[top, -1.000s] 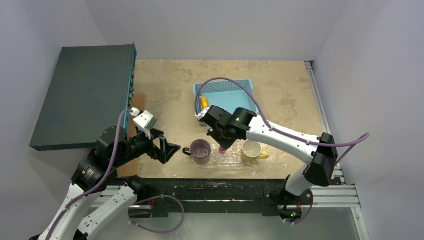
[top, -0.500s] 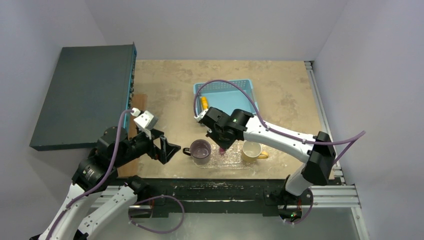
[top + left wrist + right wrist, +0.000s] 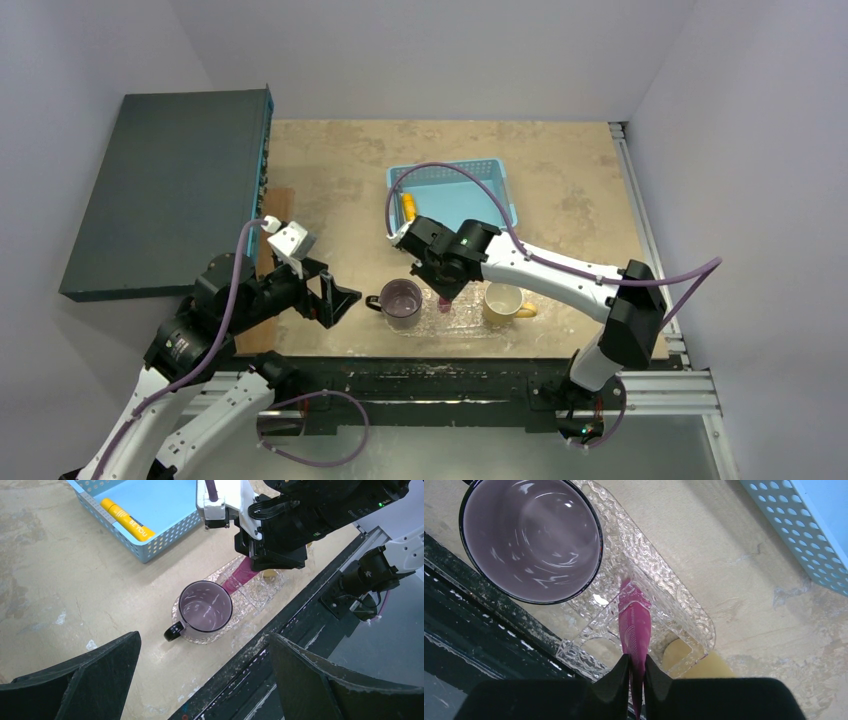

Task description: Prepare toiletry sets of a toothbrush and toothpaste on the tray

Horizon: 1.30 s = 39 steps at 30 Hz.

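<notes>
Just beside the purple mug [image 3: 531,537], right tool [image 3: 636,672] pinches pink tube [image 3: 634,620].

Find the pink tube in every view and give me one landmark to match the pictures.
Top external: pink tube low centre, at the tray, just right of the purple mug.
Left wrist: upper centre-right, slanting down to the tray.
Right wrist: bottom centre, pinched by the right gripper.
Landmark: the purple mug, beside the tube in all three views.
</notes>
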Available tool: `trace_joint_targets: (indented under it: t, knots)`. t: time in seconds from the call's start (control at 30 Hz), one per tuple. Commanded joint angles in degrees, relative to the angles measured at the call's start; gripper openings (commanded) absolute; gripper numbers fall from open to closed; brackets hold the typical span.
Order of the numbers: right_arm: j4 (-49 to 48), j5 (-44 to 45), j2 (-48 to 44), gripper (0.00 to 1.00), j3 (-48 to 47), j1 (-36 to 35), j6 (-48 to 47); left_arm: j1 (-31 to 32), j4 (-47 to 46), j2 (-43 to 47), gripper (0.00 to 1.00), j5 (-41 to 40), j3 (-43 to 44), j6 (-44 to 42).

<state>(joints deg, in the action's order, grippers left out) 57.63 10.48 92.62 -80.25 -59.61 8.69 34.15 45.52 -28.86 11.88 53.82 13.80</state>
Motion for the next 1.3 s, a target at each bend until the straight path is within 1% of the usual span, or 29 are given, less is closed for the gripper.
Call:
trace_joint_targets:
  t: [0.0,0.07,0.47,0.67,0.77,0.93,1.1,1.27]
  knots:
    - [-1.4,0.1,-0.7,0.18,-0.1,0.2,-0.5,0.0,-1.0,-0.1,1.0,-0.3,-0.1,-1.4]
    - [-1.3,0.5,-0.8,0.23,-0.5,0.3,-0.3,0.0,-1.0,-0.2,1.0,-0.2,-0.1,-1.4]
    - [-1.4,3.8,-2.8,0.45,-6.3,1.2,-0.6,0.0,-1.0,-0.5,1.0,-0.3,-0.1,-1.4]
    - [-5.1,4.4,-3.9,0.5,-10.0,3.4,-0.9,0.0,-0.9,-0.7,1.0,-0.6,-0.1,-1.4]
    - [-8.6,4.1,-4.1,0.53,-11.1,4.9,-1.5,0.0,-1.0,-0.7,1.0,-0.7,-0.2,-1.3]
    - [-11.5,4.6,-0.6,0.56,-15.0,8.2,-2.0,0.0,-0.9,-0.6,1.0,-0.8,-0.2,-1.3]
    - [-15.8,1.7,3.9,0.57,-17.4,12.0,-0.8,0.0,-0.8,-0.7,1.0,-1.2,-0.3,-1.3]
    - [-21.4,-0.9,7.2,0.59,-17.3,15.1,1.4,0.0,-0.8,-0.7,1.0,-1.2,-0.3,-1.1]
